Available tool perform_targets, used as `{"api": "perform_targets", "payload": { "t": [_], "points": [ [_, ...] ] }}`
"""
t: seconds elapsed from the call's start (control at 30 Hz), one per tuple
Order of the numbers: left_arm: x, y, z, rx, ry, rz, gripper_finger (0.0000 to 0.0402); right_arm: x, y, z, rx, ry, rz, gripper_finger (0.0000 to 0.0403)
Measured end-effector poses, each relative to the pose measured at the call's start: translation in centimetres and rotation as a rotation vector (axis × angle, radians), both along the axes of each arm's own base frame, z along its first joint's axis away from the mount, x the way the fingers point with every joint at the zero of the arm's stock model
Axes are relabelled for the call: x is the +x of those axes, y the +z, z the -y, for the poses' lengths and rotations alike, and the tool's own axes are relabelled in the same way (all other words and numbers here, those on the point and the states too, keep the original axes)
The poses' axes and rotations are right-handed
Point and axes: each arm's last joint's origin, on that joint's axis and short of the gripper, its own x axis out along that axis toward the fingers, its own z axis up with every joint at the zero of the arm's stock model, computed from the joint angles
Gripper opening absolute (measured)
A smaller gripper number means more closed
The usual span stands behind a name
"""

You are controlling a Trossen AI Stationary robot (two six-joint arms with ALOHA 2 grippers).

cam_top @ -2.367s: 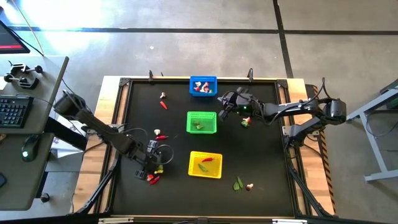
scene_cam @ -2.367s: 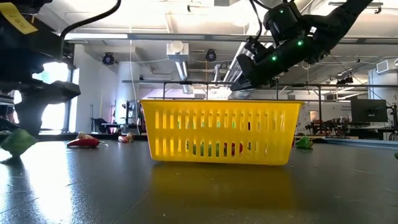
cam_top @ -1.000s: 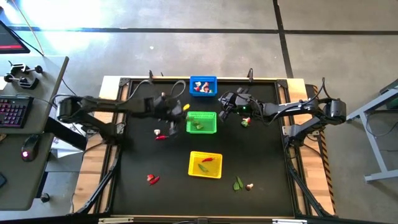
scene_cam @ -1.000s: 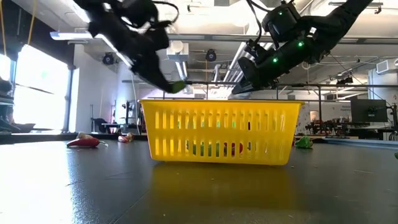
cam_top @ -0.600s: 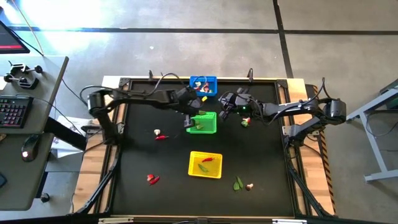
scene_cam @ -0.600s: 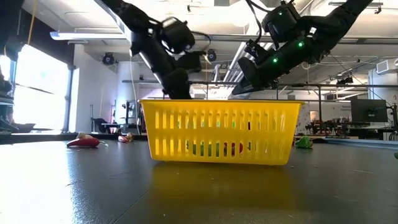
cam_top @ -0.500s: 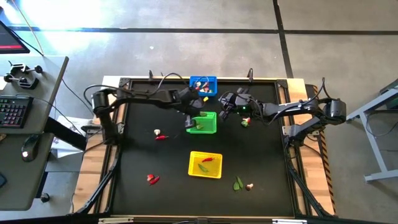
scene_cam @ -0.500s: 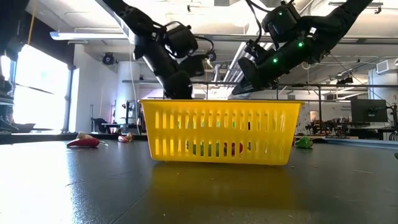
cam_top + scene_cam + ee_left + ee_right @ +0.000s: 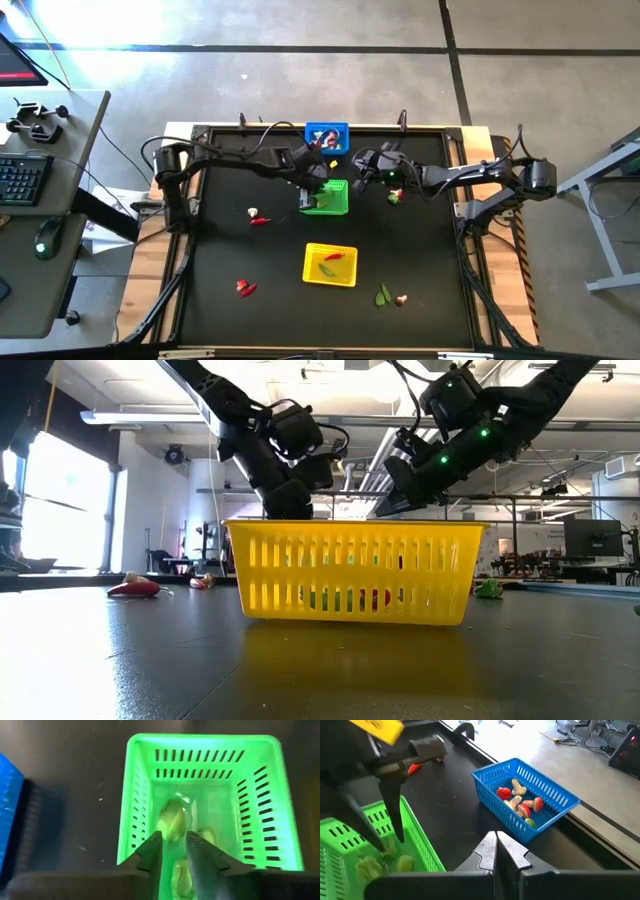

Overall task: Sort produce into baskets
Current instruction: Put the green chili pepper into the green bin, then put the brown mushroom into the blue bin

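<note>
Three baskets stand in a line down the table's middle: blue (image 9: pixel 327 138) far, green (image 9: pixel 325 197) middle, yellow (image 9: pixel 330 264) near. My left gripper (image 9: pixel 174 845) hangs over the green basket's left part, tips pointing down into it, open by a narrow gap. A green leafy bit (image 9: pixel 172 820) shows just past the tips, and other leafy bits (image 9: pixel 370 866) lie on the basket's floor. My right gripper (image 9: pixel 496 845) hovers shut and empty to the right of the blue and green baskets. The blue basket holds mushroom-like bits (image 9: pixel 520 802). My left gripper's fingertips (image 9: pixel 156 842) stand on either side of the near end of the green leafy bit inside the green basket, coming from above at a slant. Whether they touch it, I cannot tell.
Loose produce lies on the black table: a red chilli (image 9: pixel 258 219) left of the green basket, another (image 9: pixel 245 288) near the front left, a leaf (image 9: pixel 384 295) and a mushroom bit (image 9: pixel 401 298) front right, one piece (image 9: pixel 396 196) under the right arm. The yellow basket holds a chilli and a leaf.
My left gripper, carrying a green leafy bit, has swung toward the table's right from the left part to above the green basket. It has sunk toward the basket and tipped more steeply down. My right arm has kept still.
</note>
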Motion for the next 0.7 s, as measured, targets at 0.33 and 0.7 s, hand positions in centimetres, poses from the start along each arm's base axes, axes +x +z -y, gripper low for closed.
{"api": "perform_targets", "payload": {
  "t": [0.33,0.7],
  "points": [
    [-0.3,0.8,1.4,0.004,-0.05,0.25,0.0121,0.0,-0.3,-0.5,0.036,-0.001,-0.014,0.0],
    [-3.7,2.8,4.1,0.041,-0.078,0.554,0.0122,-1.0,0.9,-4.9,0.106,0.112,-0.061,0.0]
  ]
}}
